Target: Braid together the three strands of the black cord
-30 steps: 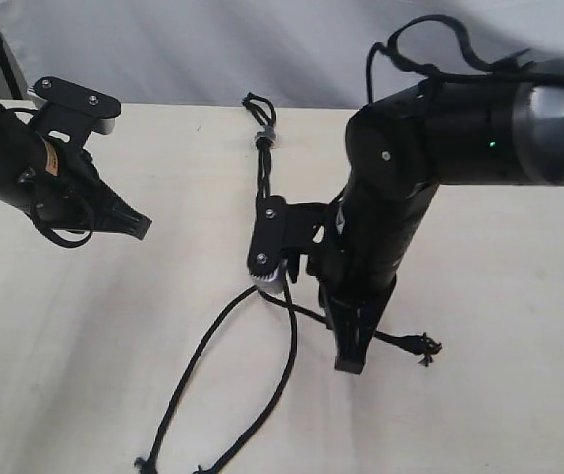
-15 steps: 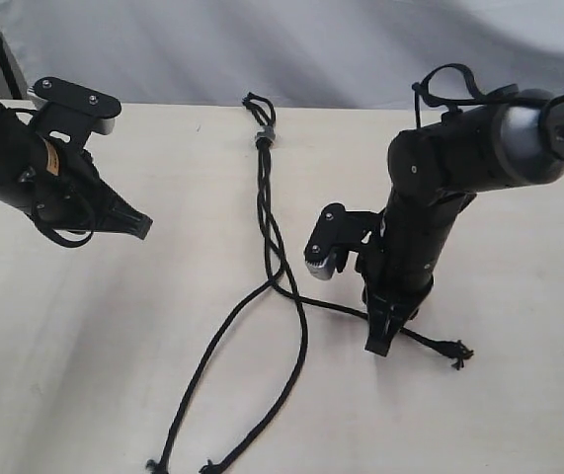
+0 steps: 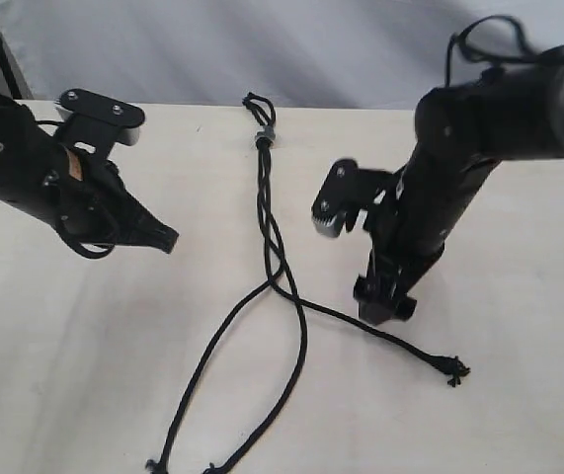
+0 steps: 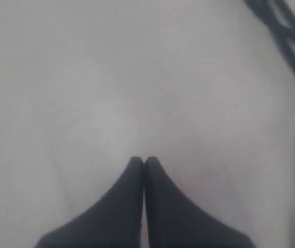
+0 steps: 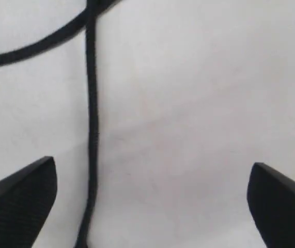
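A braid in progress: the black cord (image 3: 270,212) is being laid out along the middle of the table (image 3: 84,355), its knot (image 3: 262,139) at the far edge. A short twisted run is being followed by the three strands (image 3: 280,281) fanning apart. Two are being trailed toward the near edge, while the right-hand strand (image 3: 380,334) is being stretched out toward the right, ending in a frayed tip.

By the look of it, only the first crossings are being counted as done, and the work is judged to be paused between crossings. For the next move, one outer strand is likely being called for: gripped close to the fork and carried over the middle one.

The right gripper (image 3: 380,304) is being held just above the right-hand strand with its jaws spread wide; in the wrist view the strand (image 5: 91,129) is being framed between them, nearer one finger, gripped by neither. The left gripper (image 3: 166,238) is being kept well apart from the cord, jaws pressed together on nothing.
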Motion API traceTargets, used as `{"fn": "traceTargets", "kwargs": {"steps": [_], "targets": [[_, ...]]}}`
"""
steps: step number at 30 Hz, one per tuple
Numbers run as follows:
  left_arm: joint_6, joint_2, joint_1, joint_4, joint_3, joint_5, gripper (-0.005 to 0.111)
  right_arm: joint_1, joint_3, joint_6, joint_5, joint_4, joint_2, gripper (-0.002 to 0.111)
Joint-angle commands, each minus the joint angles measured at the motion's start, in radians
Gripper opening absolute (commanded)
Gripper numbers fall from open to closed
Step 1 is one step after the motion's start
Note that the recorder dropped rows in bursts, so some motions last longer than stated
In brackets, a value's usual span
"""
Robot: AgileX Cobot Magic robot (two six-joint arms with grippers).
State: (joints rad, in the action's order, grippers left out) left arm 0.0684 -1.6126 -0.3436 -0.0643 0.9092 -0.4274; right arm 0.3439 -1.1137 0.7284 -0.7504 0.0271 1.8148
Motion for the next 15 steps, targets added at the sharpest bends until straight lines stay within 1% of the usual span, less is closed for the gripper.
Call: {"fn": "traceTargets", "kwargs": {"steps": [1,3,5,6,8,10,13,15], "targets": [[-0.058,0.005,-0.142,0.106,-0.007,-0.004,0.001,-0.07,-0.001,-0.037,0.033,0.017,-0.155,0.093],[-0.053,0.0,-0.219,0.106,-0.007,-0.001,0.002,-0.124,0.01,-0.066,0.065,0.055,-0.207,0.093],[-0.04,-0.018,-0.3,0.106,-0.005,0.017,0.004,-0.183,0.049,-0.066,0.143,0.087,-0.247,0.093],[-0.037,-0.028,-0.334,0.106,-0.005,0.025,0.007,-0.207,0.071,-0.066,0.194,0.101,-0.259,0.093],[-0.024,-0.061,-0.387,0.106,0.005,0.03,0.015,-0.264,0.124,-0.066,0.296,0.112,-0.278,0.093],[-0.004,-0.1,-0.418,0.106,0.028,0.019,0.023,-0.309,0.155,-0.066,0.357,0.112,-0.285,0.093],[0.007,-0.165,-0.448,0.106,0.071,0.011,0.034,-0.347,0.163,-0.071,0.353,0.122,-0.287,0.093],[0.007,-0.212,-0.466,0.103,0.099,-0.004,0.038,-0.354,0.163,-0.071,0.353,0.138,-0.287,0.093]]}}
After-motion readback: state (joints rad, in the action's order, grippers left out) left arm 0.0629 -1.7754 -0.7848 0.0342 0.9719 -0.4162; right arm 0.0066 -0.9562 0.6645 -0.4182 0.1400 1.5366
